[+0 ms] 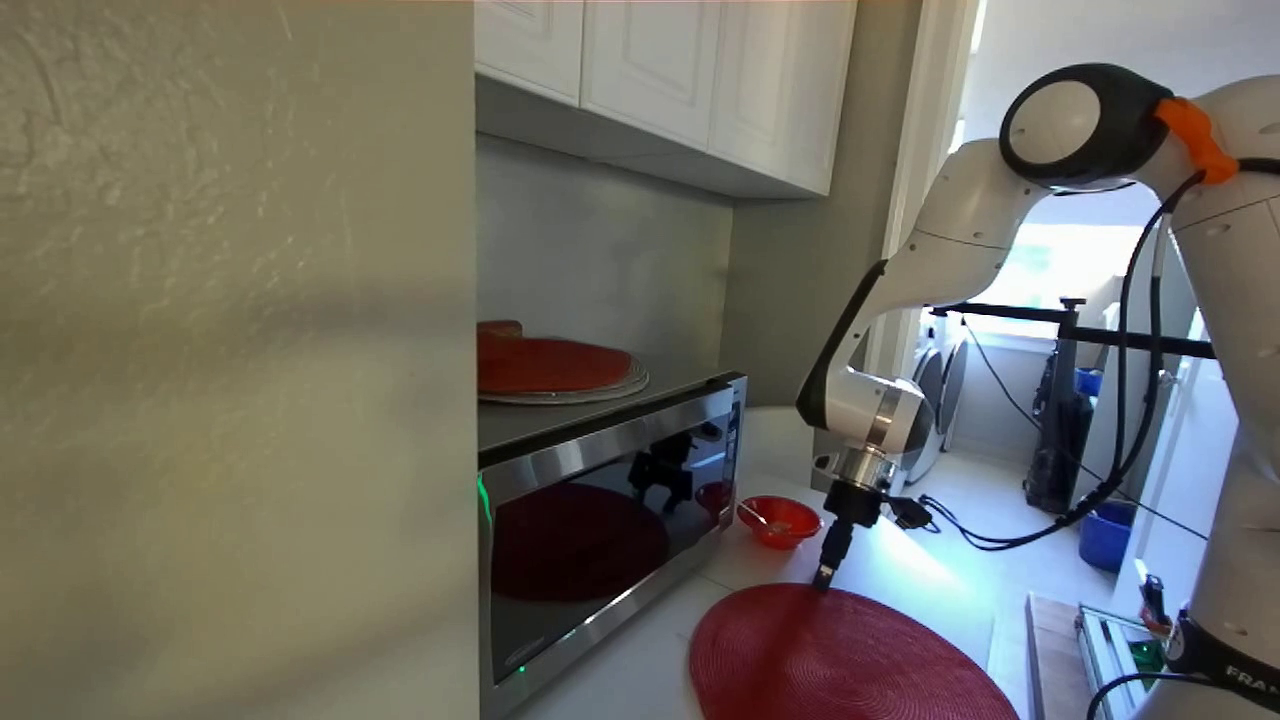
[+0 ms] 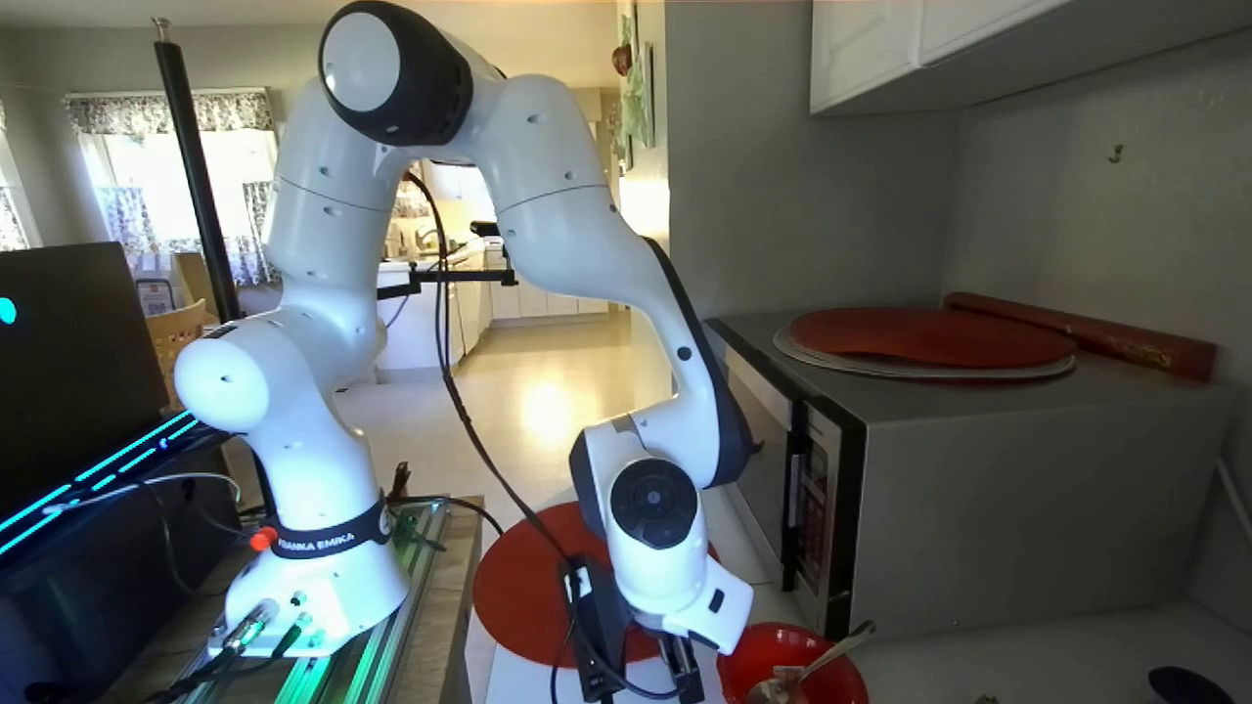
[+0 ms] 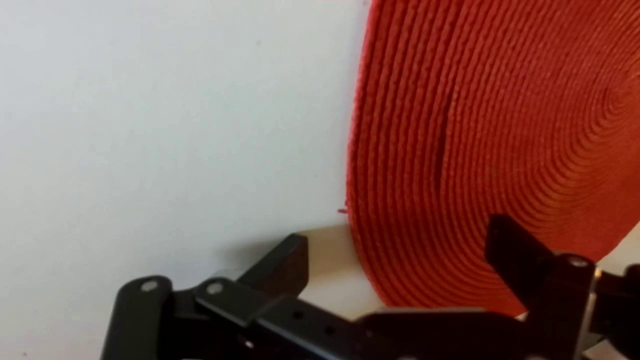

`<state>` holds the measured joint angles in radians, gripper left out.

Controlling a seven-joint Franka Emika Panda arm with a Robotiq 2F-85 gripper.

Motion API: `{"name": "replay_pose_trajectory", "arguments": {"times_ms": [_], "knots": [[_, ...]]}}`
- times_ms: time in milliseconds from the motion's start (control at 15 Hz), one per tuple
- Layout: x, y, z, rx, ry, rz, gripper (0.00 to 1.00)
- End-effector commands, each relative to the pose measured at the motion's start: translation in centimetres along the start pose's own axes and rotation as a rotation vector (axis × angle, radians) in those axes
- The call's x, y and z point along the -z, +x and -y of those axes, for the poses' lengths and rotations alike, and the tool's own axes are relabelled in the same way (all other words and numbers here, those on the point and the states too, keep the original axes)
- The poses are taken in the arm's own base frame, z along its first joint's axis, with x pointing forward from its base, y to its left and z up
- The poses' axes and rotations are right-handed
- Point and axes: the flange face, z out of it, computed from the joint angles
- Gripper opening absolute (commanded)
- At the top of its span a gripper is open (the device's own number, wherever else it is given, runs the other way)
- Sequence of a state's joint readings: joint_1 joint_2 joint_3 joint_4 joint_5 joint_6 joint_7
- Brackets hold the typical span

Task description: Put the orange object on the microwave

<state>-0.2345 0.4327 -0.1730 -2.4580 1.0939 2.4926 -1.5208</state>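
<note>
Black two-fingered gripper (image 3: 397, 232), fingers spread wide apart, straddles the rim of a flat, round, ribbed red-orange placemat (image 3: 490, 150) lying on a smooth white counter (image 3: 165, 150). Near the placemat stands a boxy silver stainless-steel microwave (image 2: 1017, 508) with a dark glass door (image 1: 600, 550), carrying a similar red disc (image 2: 929, 337). White panelled cabinets (image 1: 650, 60) hang higher up.
</note>
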Motion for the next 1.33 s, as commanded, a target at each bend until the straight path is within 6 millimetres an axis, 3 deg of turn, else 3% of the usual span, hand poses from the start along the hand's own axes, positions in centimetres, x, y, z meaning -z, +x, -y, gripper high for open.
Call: {"name": "replay_pose_trajectory", "arguments": {"times_ms": [0, 667, 1267], "knots": [[0.1, -1.4, 0.1, 0.042, -0.011, 0.023, 1.00], [0.1, -3.8, 1.3, 0.154, -0.027, 0.056, 1.00], [-1.0, -5.5, 3.5, 0.171, -0.004, 0.079, 1.00]]}}
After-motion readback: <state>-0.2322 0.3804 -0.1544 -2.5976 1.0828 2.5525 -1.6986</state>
